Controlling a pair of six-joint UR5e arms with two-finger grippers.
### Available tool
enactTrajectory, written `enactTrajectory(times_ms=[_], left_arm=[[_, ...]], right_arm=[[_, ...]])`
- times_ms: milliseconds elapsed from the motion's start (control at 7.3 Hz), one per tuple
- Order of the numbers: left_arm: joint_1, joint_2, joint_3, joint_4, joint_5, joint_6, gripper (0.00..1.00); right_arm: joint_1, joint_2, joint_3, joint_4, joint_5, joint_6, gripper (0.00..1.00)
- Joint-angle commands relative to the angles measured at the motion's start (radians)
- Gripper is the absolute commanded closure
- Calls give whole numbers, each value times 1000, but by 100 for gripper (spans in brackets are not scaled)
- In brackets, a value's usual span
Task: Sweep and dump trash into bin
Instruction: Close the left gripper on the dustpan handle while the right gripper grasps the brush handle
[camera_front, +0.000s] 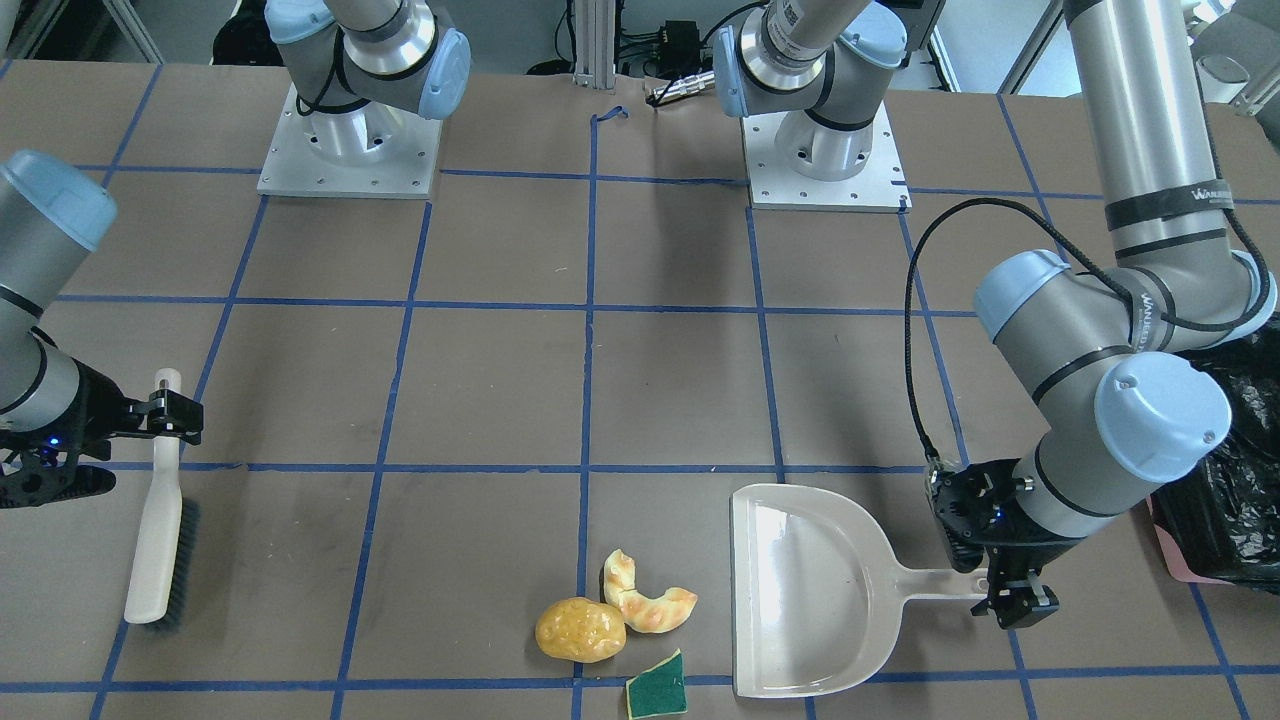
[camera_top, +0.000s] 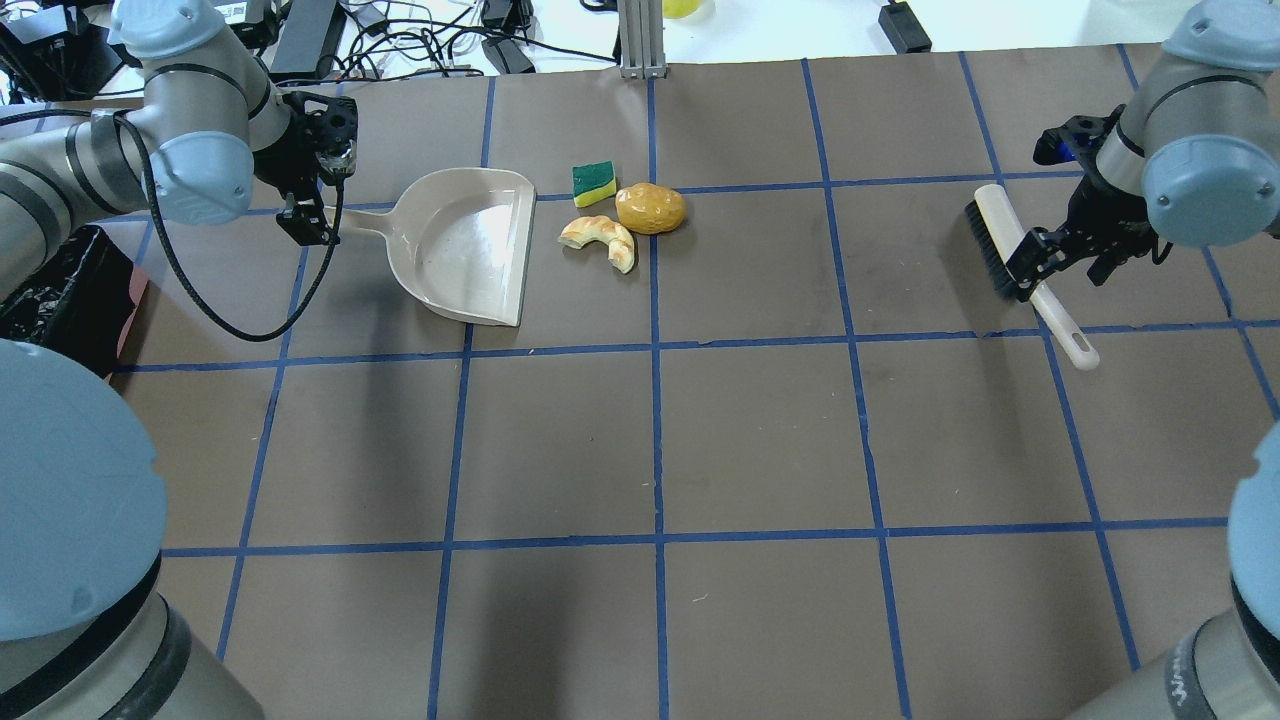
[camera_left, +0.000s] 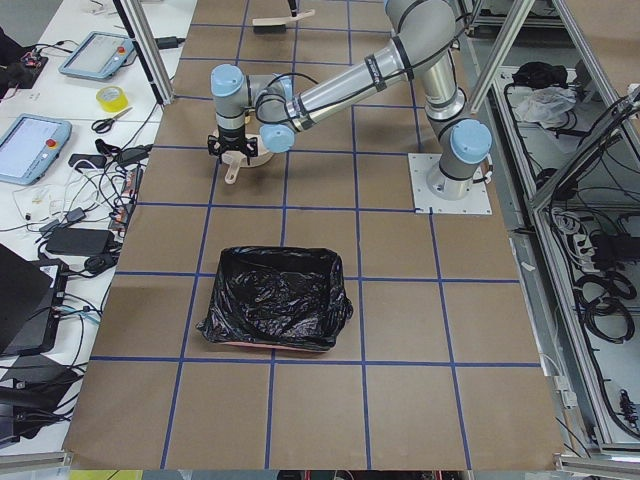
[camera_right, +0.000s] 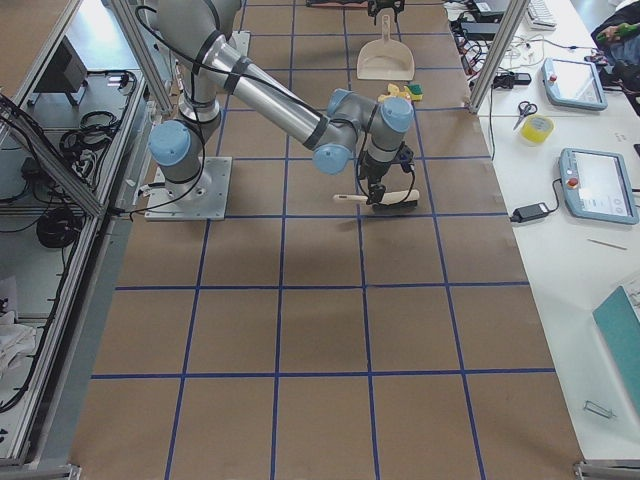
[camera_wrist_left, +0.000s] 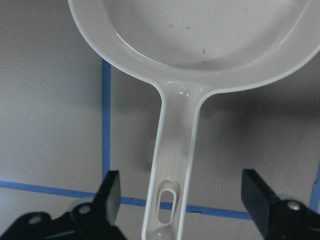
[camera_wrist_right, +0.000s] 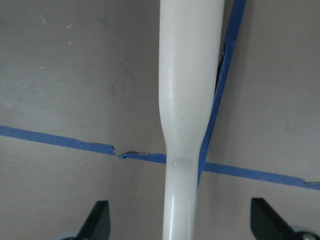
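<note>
The trash lies together on the brown table: a yellow-orange potato-like lump, a curved croissant-like piece and a green sponge wedge. A beige dustpan lies flat beside them, its mouth toward them. My left gripper is open, its fingers on either side of the dustpan's handle. My right gripper is open, astride the handle of a white brush. The bin, lined with a black bag, stands at my far left.
Blue tape lines grid the table. The two arm bases stand at the robot's edge. Cables and devices lie past the far table edge.
</note>
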Motion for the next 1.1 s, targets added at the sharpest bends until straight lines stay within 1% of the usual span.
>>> enactTrajectory(times_ms=[0,137,274,548,685,959], left_arm=[[2,-12,-5,-31,27,0,9],[2,-12,3,-36,36,1,9],[2,-18,3,-34,37,3,9],[2,-38,1,-28,32,1,9],[2,-38,1,-30,26,1,14],[2,-46,1,-28,21,4,38]], right_arm=[[1,10,24,5,-25,71,0],[1,10,24,6,-25,75,5],[1,12,26,11,-28,75,18],[-1,12,26,21,-53,76,19],[-1,10,26,40,-54,89,26],[1,10,26,63,-53,133,35]])
